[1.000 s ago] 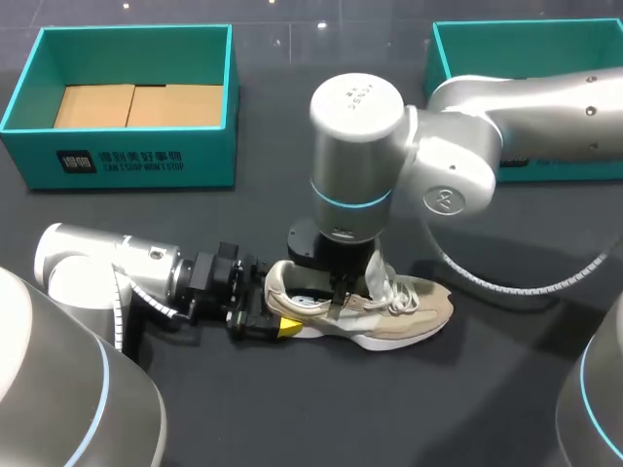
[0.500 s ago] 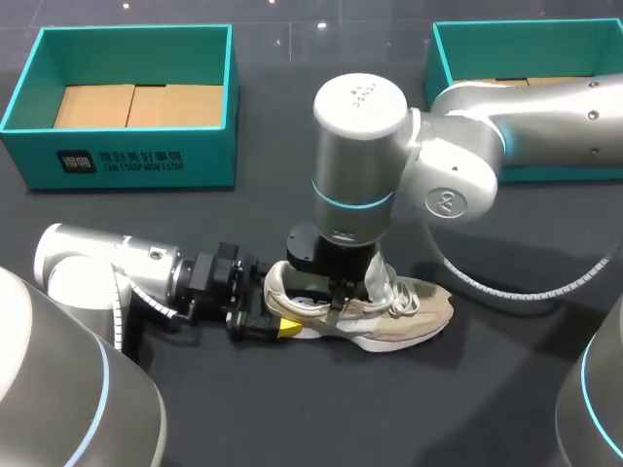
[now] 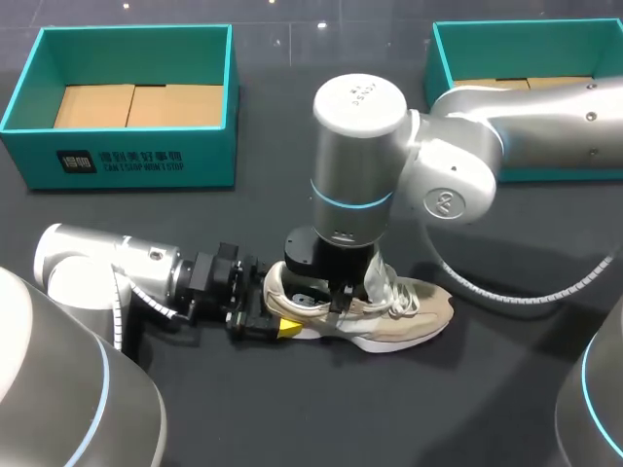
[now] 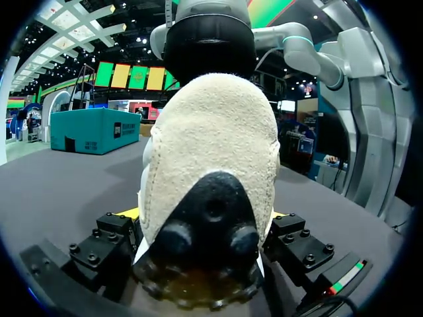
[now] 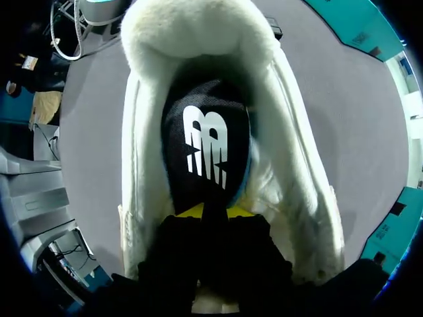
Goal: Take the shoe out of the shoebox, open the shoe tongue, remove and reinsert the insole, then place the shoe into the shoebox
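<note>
Two teal boxes, left box (image 3: 136,161) and right box (image 3: 438,63), at the desk's (image 3: 487,389) far edge hold cardboard (image 3: 136,105). One shoe (image 3: 409,311) lies midway, its heel pinched by my left gripper (image 3: 280,327). My right gripper (image 5: 215,211) is closed inside the shoe.

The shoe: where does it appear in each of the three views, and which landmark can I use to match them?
Head view: the shoe lies low in the middle, its heel in the left hand, its opening under the right hand.
Left wrist view: its heel fills the middle, gripped by the left hand.
Right wrist view: its opening, seen from above, just ahead of the hand.
Shared landmark: the padded heel collar, pale in all three.
</note>
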Controlling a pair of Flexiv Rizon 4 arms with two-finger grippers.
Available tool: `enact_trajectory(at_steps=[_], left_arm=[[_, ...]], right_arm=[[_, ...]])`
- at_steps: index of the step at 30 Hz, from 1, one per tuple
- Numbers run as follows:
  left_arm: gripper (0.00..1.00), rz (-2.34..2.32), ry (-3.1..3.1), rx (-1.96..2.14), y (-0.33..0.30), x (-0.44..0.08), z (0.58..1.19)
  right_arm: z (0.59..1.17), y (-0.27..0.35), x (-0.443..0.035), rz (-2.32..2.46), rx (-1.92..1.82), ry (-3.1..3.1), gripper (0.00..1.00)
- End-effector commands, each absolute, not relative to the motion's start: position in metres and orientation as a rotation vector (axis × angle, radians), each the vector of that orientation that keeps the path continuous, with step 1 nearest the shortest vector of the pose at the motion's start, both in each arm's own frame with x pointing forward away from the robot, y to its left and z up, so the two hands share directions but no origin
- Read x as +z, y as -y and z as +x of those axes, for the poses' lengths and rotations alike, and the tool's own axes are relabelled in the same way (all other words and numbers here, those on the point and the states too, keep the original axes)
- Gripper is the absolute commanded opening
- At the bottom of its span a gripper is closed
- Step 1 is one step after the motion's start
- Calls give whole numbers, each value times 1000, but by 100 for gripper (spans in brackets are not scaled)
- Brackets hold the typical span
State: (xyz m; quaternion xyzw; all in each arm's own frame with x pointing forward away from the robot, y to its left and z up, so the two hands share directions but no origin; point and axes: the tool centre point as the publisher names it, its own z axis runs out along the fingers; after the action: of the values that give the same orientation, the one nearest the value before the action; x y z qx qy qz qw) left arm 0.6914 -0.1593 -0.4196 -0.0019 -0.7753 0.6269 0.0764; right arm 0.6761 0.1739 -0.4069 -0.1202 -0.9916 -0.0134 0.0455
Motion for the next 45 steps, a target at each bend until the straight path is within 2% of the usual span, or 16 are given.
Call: enact_trajectory(at_steps=[1, 19, 45], left_arm=[[0, -2, 2325, 1877, 158, -420, 693], [0, -2, 2325, 1877, 158, -420, 693], [0, -2, 2325, 1877, 158, -420, 693]], right_arm=[[658, -176, -428, -369, -79, 3046, 0], [656, -161, -362, -178, -400, 3266, 0], [670, -142, -353, 23, -784, 3270, 0]])
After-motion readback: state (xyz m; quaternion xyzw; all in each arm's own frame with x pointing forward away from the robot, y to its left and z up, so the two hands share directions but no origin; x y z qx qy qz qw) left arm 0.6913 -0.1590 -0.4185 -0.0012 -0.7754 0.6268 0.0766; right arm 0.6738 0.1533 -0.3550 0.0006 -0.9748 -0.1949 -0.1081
